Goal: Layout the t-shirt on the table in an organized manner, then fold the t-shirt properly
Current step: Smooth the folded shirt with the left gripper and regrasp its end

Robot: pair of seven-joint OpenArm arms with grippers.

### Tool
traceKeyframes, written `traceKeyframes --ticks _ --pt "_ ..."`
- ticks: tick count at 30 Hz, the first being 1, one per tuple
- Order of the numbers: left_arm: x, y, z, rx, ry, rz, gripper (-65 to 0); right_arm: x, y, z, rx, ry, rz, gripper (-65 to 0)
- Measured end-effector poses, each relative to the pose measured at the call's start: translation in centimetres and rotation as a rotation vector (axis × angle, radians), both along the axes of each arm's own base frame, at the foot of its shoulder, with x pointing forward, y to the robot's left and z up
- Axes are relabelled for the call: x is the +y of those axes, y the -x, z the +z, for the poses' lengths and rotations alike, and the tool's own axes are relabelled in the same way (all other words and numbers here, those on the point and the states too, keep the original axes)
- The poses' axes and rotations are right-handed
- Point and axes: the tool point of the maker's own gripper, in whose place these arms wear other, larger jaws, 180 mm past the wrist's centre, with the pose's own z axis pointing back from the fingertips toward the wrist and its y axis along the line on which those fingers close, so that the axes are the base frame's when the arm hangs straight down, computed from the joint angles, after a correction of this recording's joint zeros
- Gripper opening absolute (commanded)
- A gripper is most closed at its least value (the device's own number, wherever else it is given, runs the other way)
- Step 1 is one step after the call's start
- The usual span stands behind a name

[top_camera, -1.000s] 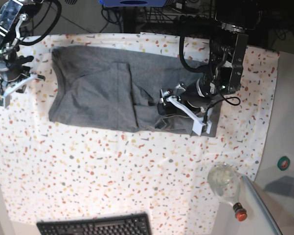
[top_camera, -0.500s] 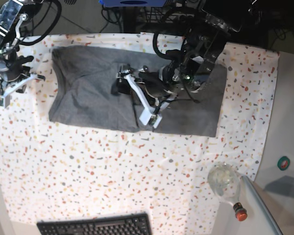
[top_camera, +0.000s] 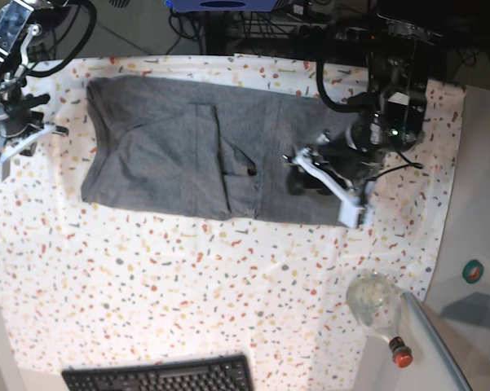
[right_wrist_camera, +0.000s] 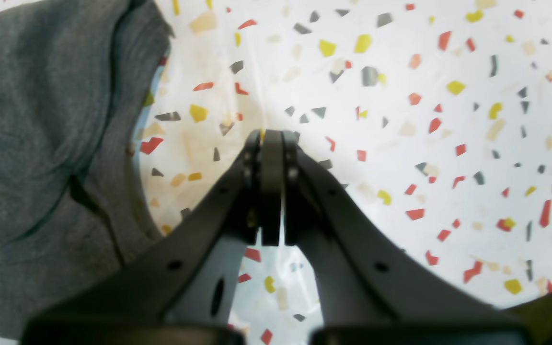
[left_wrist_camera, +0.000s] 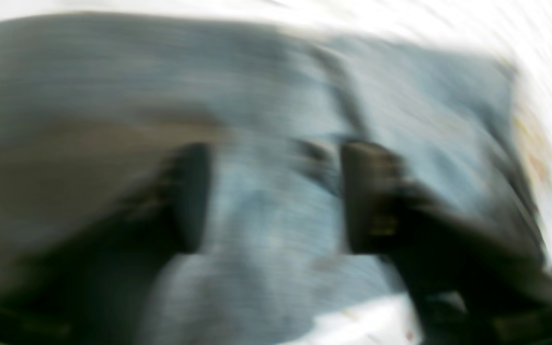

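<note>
The grey t-shirt (top_camera: pixel 163 147) lies spread across the far half of the speckled table (top_camera: pixel 187 285), with a crease and a small fold near its middle. My left gripper (top_camera: pixel 299 173) hangs over the shirt's right part. The left wrist view is heavily blurred: its two dark fingers (left_wrist_camera: pixel 189 191) stand apart, with grey t-shirt (left_wrist_camera: pixel 276 86) under and between them. My right gripper (top_camera: pixel 20 142) is off the shirt's left edge. In the right wrist view the right gripper (right_wrist_camera: pixel 271 139) is shut and empty over the table (right_wrist_camera: pixel 424 96), with the t-shirt (right_wrist_camera: pixel 31 120) beside it.
A clear glass bottle (top_camera: pixel 375 303) with a red cap lies at the table's near right corner. A black keyboard (top_camera: pixel 159 375) sits at the near edge. A plain grey side surface (top_camera: pixel 481 204) borders the right, with a small teal disc (top_camera: pixel 473 270) on it.
My left arm swung from the shirt's middle back to its right part, and its jaws stand narrower than before. The right arm has barely moved.
</note>
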Motion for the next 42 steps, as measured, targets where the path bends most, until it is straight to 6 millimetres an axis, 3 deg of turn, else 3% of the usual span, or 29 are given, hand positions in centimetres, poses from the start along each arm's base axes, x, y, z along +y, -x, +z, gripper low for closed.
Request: traceKeyframes --ticks 1,4,6,7,8,12,15,18,21,23,27,32,35,42 --pt "2.7 -0.2 0.0 -0.006 -0.005 0.073 -65.0 -0.2 -0.2 0.2 -0.002 0.0 -0.009 -65.0" --pt "11.2 1.1 -1.3 0.035 -0.063 0.308 -65.0 -0.4 -0.7 0.2 0.044 -0.025 -0.032 -62.7" --pt "14.9 2.9 -2.5 0.089 -0.109 0.38 -65.0 0.4 -0.2 -0.4 0.139 -0.075 -0.035 -38.4" --pt "15.5 3.4 -3.0 0.11 -0.125 0.34 -65.0 1.2 0.0 -0.6 0.172 -0.115 -0.026 -28.1" --pt "15.8 3.6 -3.2 0.118 -0.136 0.296 -65.0 2.1 -0.2 -0.5 0.147 -0.176 0.002 -22.4" --pt "17.0 3.7 -3.6 0.115 -0.138 0.281 -65.0 4.6 0.1 0.2 0.068 -0.35 0.113 -27.6" --pt "17.1 4.2 -4.3 0.136 -0.143 0.281 -65.0 5.5 -0.2 -1.1 0.1 -0.401 0.129 -29.9" --pt "17.5 2.9 -3.6 0.043 -0.146 0.31 -65.0 6.8 -1.7 -2.1 0.097 -0.472 0.153 -29.7" --pt "17.9 2.4 -4.6 0.043 -0.198 0.297 -65.0 7.1 -1.2 -3.4 0.132 -0.5 0.173 -29.7" --pt "16.8 2.1 -6.1 0.079 -0.226 0.242 -65.0 7.7 -0.7 -4.4 0.159 -0.528 0.187 -29.7" --pt "12.8 0.8 -7.5 0.08 -0.201 0.136 -65.0 9.5 -1.0 -5.7 0.181 -0.606 0.189 -29.7" --pt "12.3 0.3 -7.9 0.091 -0.225 0.102 -65.0 10.0 -0.9 -6.2 0.188 -0.637 0.184 -29.7" --pt "10.7 -0.3 -7.9 0.082 -0.205 0.082 -65.0 10.4 -1.0 -6.3 0.176 -0.657 0.179 -29.6" --pt "9.3 -0.4 -8.1 0.068 -0.196 0.051 -65.0 13.9 -1.5 -6.4 0.195 -0.729 0.273 -29.6"
